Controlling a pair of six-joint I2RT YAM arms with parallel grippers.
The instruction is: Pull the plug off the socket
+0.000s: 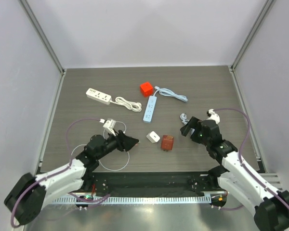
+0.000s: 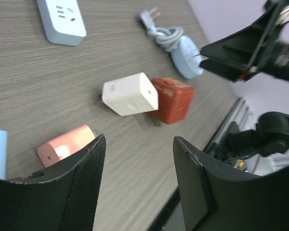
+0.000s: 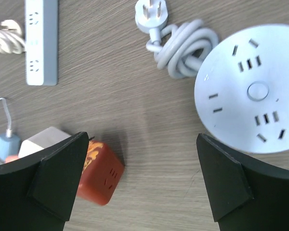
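White plug (image 2: 130,94) beside red socket (image 2: 172,99); left pincer (image 2: 139,144), right pincer (image 3: 142,144) spread.

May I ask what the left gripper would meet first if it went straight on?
Probably the white cube, which lies ahead of the left gripper's open jaws. The red cube sits just beyond it.

The top camera hangs high above and behind the arm bases, looking down on the whole table (image 1: 212,86), the rusty cube (image 1: 167,142) near mid-view; the left wrist camera sits low and close left of that cube, facing across it toward the right arm (image 2: 274,137) (own fingers (image 2: 82,192) fill the bottom edge); the right wrist camera looks nearly straight down, close, just right of the cube; all three share it and the neighbouring white block (image 1: 153,137).
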